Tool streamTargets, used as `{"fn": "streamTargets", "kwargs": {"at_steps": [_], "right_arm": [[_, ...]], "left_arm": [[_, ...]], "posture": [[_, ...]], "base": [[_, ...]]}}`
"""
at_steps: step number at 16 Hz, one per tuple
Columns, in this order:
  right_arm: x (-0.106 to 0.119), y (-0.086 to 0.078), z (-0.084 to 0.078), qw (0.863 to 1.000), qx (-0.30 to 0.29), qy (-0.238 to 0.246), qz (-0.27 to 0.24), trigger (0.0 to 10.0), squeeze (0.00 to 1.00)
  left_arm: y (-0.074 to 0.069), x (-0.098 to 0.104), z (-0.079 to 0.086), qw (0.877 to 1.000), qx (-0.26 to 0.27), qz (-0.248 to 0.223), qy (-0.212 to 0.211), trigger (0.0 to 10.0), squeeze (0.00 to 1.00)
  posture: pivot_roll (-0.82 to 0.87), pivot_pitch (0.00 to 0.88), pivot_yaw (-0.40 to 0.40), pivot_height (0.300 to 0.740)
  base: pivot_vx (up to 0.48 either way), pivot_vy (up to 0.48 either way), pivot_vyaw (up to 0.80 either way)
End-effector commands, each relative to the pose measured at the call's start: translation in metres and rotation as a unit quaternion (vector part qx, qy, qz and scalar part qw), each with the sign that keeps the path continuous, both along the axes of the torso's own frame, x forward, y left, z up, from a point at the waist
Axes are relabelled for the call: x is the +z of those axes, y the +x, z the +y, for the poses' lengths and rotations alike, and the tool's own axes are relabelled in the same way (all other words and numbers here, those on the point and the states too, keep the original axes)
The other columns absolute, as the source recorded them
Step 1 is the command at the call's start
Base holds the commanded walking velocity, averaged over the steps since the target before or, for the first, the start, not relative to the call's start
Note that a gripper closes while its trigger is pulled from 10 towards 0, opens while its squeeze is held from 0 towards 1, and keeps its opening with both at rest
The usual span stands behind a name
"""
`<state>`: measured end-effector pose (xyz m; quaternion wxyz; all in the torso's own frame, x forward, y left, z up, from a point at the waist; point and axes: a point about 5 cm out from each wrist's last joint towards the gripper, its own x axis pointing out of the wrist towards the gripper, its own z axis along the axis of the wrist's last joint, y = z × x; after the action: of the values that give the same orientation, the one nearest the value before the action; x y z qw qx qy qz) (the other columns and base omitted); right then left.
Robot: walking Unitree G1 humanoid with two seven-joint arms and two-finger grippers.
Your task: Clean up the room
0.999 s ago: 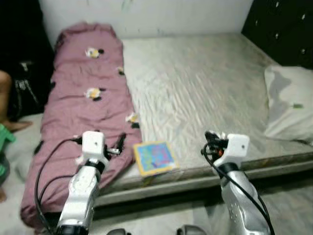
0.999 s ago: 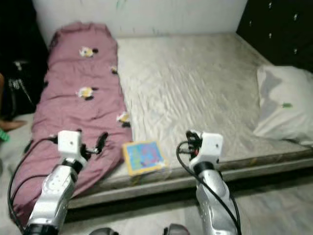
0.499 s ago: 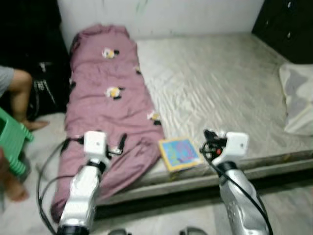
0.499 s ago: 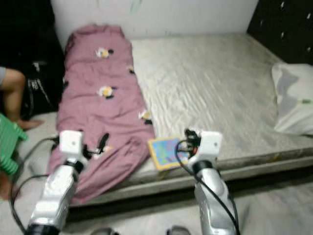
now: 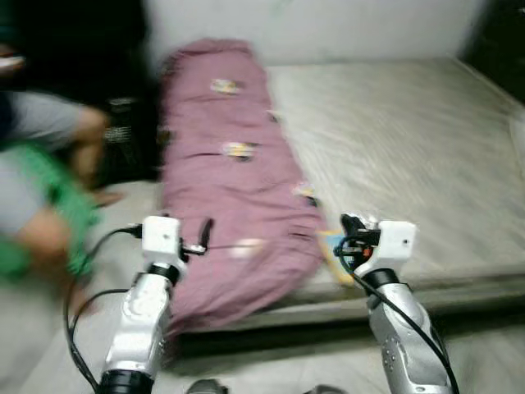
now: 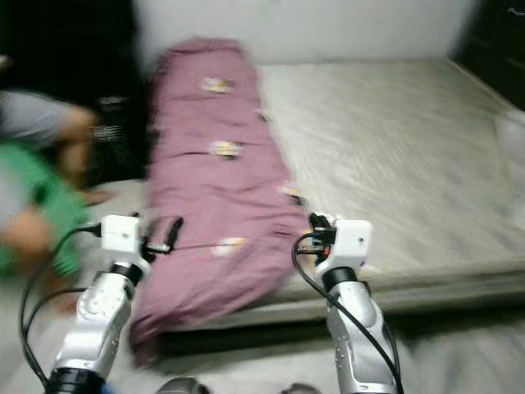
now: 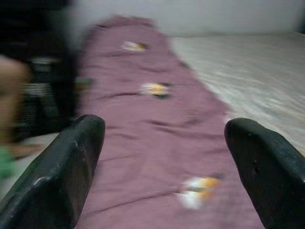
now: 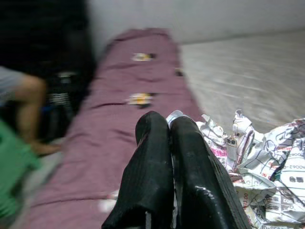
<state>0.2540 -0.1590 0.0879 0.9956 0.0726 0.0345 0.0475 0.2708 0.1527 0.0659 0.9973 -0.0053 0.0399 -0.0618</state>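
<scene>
Left eye view: blurred. A mattress (image 5: 426,156) with a pale grey sheet lies low on the floor (image 5: 271,369). A mauve blanket (image 5: 238,189) with small flower patches runs in a long bundle down the mattress's left side, its near end hanging over the mattress edge. A book (image 5: 335,250) with a yellow border lies near the front edge, just beside the blanket's near end and partly hidden behind the right arm. The left gripper (image 5: 203,234) is raised before the blanket's near end, above the floor. The right gripper (image 5: 353,226) is raised over the front edge of the mattress, just in front of the book. A seated person is at far left: a bent knee (image 5: 90,127), a green plastic stool.

Right eye view: same scene. A white wall (image 6: 328,25) stands behind the mattress head. The blanket's near end lies between the two arms.

Left wrist view: the left gripper's two black fingers (image 7: 66,162) stand wide apart with nothing between them. The blanket lies beyond and below them, not touched; the grey sheet is off to one side.

Right wrist view: the right gripper's fingers (image 8: 152,176) are pressed together, pinching a crumpled printed paper (image 8: 257,162), white with pink and black print, which bunches out beside them. The blanket stretches beyond the fingertips; the person's leg is beside it, blurred.
</scene>
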Motion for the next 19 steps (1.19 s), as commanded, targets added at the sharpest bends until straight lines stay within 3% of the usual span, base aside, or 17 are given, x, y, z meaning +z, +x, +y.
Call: {"fn": "streamTargets", "kwargs": {"at_steps": [1, 12, 19], "right_arm": [[0.0, -0.001, -0.007, 1.0, -0.007, -0.007, 0.001, 10.0, 0.0], [-0.003, -0.002, -0.007, 1.0, -0.007, -0.007, 0.005, 10.0, 0.0], [-0.007, -0.002, -0.007, 1.0, -0.013, -0.004, 0.008, 10.0, 0.0]], "left_arm": [[0.001, 0.0, -0.009, 1.0, -0.009, 0.0, 0.0, 10.0, 0.0], [-0.005, -0.003, -0.003, 1.0, -0.001, -0.001, 0.019, 10.0, 0.0], [-0.012, -0.005, 0.015, 0.998, 0.045, -0.002, 0.048, 10.0, 0.0]], "posture": [[-0.08, 0.013, 0.021, 0.74], [-0.07, 0.019, 0.027, 0.74], [-0.05, 0.017, 0.028, 0.74]], "base": [[0.0, 0.0, 0.8], [0.0, 0.0, 0.8], [0.0, 0.0, 0.69]]}}
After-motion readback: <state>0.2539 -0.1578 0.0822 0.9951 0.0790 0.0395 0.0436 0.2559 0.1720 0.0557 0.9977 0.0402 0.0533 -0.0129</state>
